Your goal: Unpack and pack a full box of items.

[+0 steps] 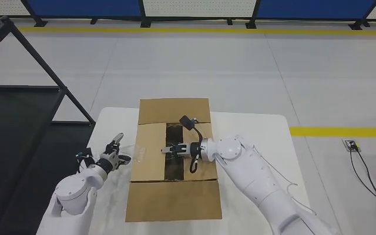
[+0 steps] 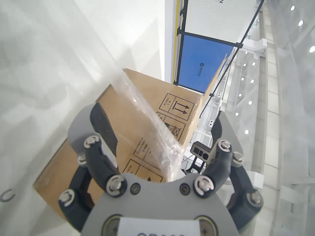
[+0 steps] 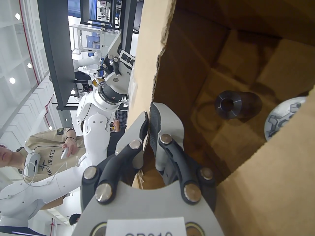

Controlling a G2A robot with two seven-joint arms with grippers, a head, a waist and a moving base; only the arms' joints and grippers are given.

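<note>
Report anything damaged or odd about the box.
The cardboard box flap has a ragged, torn edge right where the right hand pinches it. A strip of clear plastic film also hangs loose between the fingers of the open left hand.

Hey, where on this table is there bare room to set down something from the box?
Most bare table lies right of the box, toward the far right corner; the right arm hangs over its nearer part. The strip left of the box is crowded: the open left gripper and clear plastic sit there.
</note>
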